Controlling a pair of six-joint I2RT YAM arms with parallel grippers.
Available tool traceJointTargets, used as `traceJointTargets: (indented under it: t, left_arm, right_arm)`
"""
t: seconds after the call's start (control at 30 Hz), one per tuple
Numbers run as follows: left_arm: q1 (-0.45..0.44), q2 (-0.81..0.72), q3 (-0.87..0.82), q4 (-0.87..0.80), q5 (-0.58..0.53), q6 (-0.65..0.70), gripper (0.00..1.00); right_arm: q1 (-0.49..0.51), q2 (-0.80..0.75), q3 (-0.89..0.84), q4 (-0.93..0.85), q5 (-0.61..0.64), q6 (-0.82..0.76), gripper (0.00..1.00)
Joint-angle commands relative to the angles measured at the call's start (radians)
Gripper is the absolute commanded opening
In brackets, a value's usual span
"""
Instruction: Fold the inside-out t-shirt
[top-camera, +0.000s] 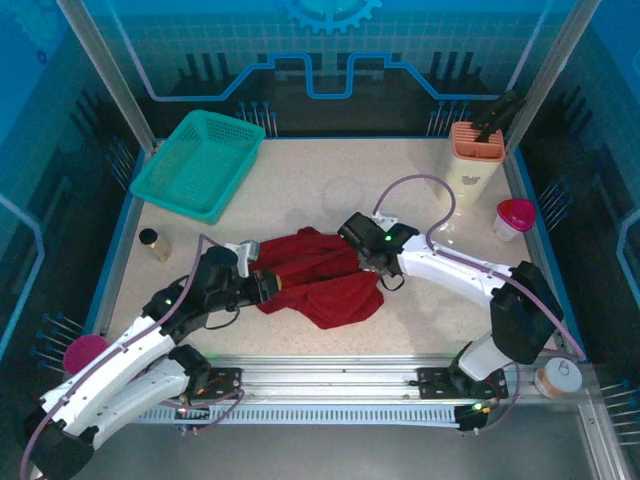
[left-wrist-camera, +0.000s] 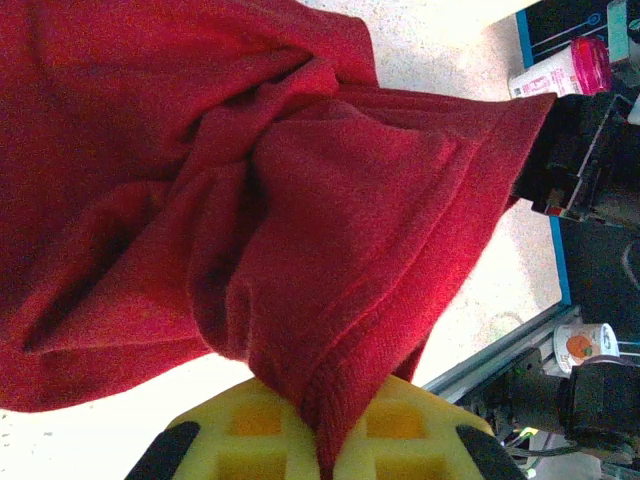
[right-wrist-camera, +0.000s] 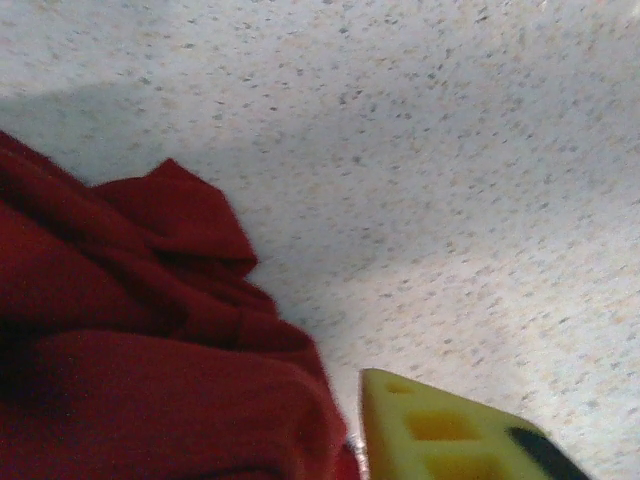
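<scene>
Yellow left fingers (left-wrist-camera: 250, 425) are clamped together on a thick hem of the inside-out t-shirt (top-camera: 325, 285), and the seam runs straight up out of the pinch. This grip seems meant to anchor the left side of the garment so it can be drawn flat.

The dark red shirt lies in a crumpled heap at the middle of the bench (top-camera: 330, 180), just ahead of both arm bases. Its folds are bunched and twisted rather than spread out.

At the shirt's far right edge, the right fingers (right-wrist-camera: 440, 435) sit low over the bench, right against a ridge of cloth. One yellow finger shows beside the fabric, and I cannot tell whether the pair is apart or closed on it.

With the arms at opposite sides of the shirt, the step in hand is probably stretching it out. Folding proper looks not yet begun.

Farther back, a small dark jar (top-camera: 150, 243) stands to the left and a white cup with a pink lid (top-camera: 513, 218) to the right. A teal basket (top-camera: 200, 165) sits in the far left corner, and an orange holder (top-camera: 476, 142) with a dark tool in the far right. All are well apart from the shirt.
</scene>
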Motion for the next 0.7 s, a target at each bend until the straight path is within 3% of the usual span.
traceJointTargets:
  t: [0.0,0.07,0.1,0.17,0.3,0.37,0.53,0.63,0.67]
  left_arm:
    - [-0.001,0.010,0.056,-0.037,-0.018,0.055,0.02]
    - [-0.001,0.041,0.092,-0.041,-0.017,0.079,0.02]
    - [-0.001,0.060,0.118,-0.046,-0.010,0.095,0.01]
    - [-0.001,0.113,0.209,-0.071,-0.006,0.137,0.01]
    - [-0.001,0.250,0.544,-0.148,-0.064,0.298,0.00]
    - [0.000,0.317,0.750,-0.188,-0.147,0.397,0.00]
    - [0.006,0.448,1.211,-0.213,-0.271,0.534,0.00]
    - [0.005,0.418,1.267,-0.158,-0.184,0.494,0.00]
    - [0.005,0.395,1.242,-0.112,-0.103,0.479,0.00]
  right_arm:
    - [-0.018,-0.070,0.055,-0.017,-0.090,-0.048,0.16]
    - [-0.021,-0.115,0.071,0.019,-0.139,-0.099,0.02]
    - [-0.027,-0.138,0.076,0.050,-0.179,-0.145,0.00]
    - [-0.047,-0.195,0.091,0.134,-0.264,-0.245,0.00]
    - [-0.133,-0.302,0.172,0.327,-0.439,-0.457,0.00]
    - [-0.167,-0.363,0.196,0.473,-0.436,-0.547,0.00]
    - [-0.277,-0.516,0.227,0.864,-0.546,-0.525,0.00]
    - [-0.285,-0.574,0.319,0.804,-0.481,-0.547,0.00]
    - [-0.285,-0.594,0.339,0.772,-0.470,-0.553,0.00]
